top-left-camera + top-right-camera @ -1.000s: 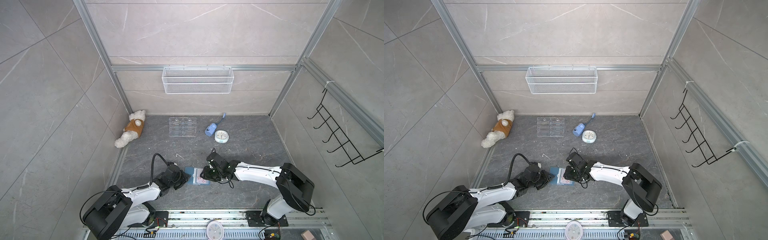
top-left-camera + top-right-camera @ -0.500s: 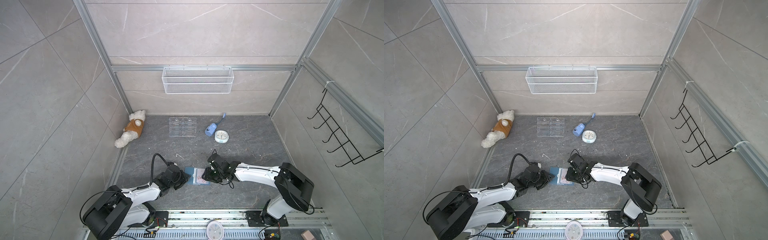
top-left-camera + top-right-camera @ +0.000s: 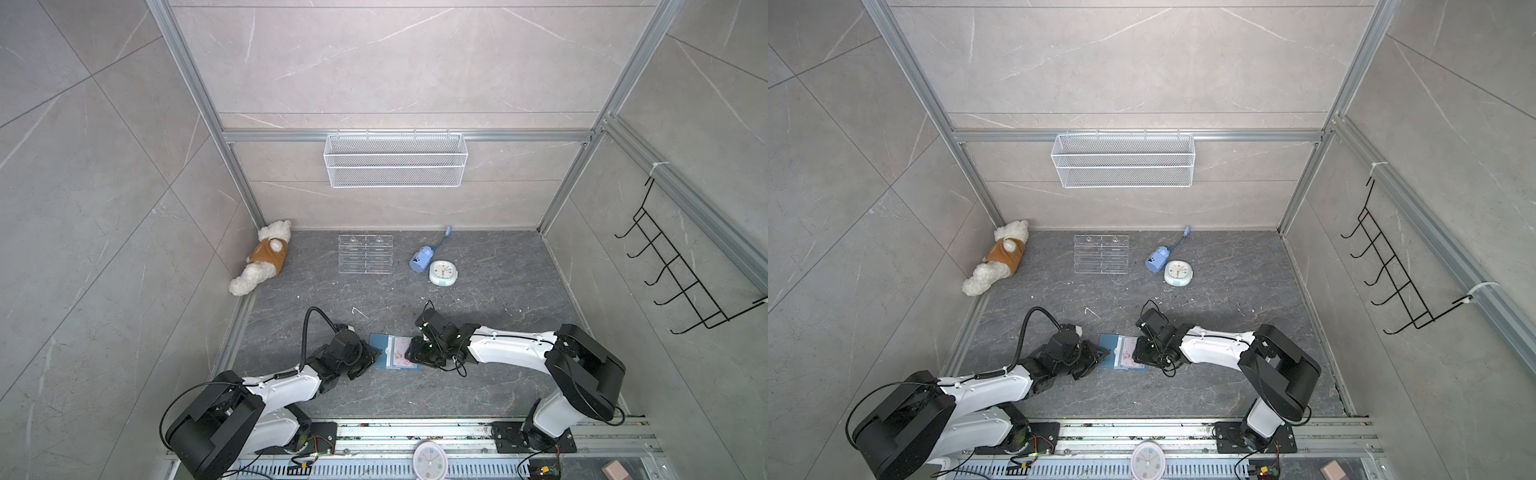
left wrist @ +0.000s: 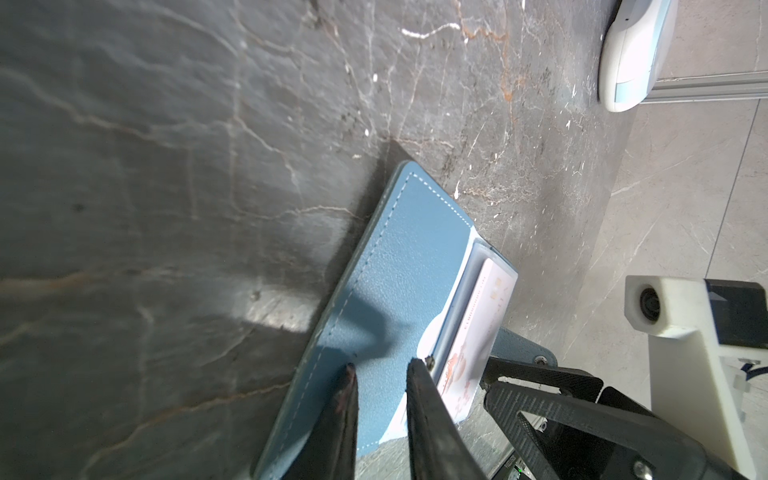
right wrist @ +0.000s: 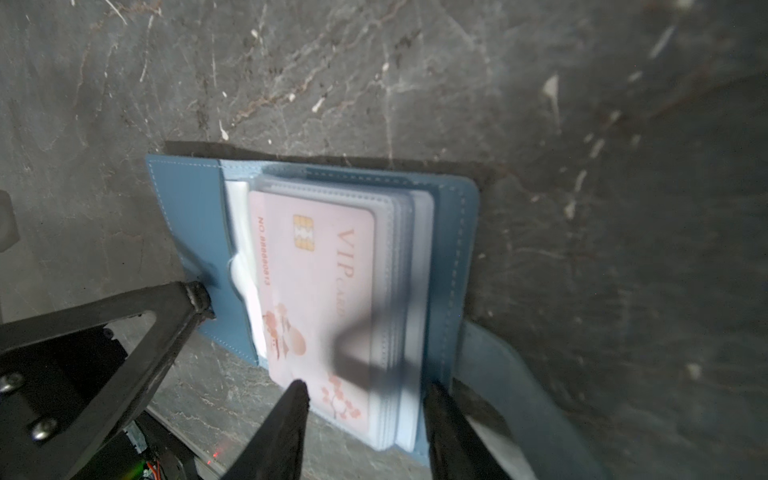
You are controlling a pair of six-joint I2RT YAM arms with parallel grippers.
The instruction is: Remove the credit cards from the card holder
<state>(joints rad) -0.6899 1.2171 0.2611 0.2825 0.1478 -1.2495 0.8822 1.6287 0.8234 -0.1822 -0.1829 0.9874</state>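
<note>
The right gripper [image 5: 365, 386] has widened, jaws now apart astride the top card [image 5: 316, 270], which still sits in the open holder [image 3: 380, 347] near centre; the left gripper [image 4: 380, 368], jaws slightly apart, pins the holder's left side, so no card is out yet

- Card holder [image 5: 451, 249]: dusty-blue leather-like cover, fine grain, matt finish, white thread stitching.
- Sleeves [image 5: 401, 257]: soft clear plastic, slightly frosted.
- Credit card [image 5: 320, 282]: smooth pale pink plastic, low sheen, with a metallic gold chip.
- Worktop [image 5: 582, 249]: dark grey stone-look surface, veined, faint sheen, pale specks.
- Right tool [image 5: 368, 384] and left tool [image 4: 382, 365]: matt black fingers, slightly rough.
- Basket [image 3: 395, 166]: white-coated wire mesh.
- Toy bear [image 3: 262, 266]: fluffy cloth pile.
</note>
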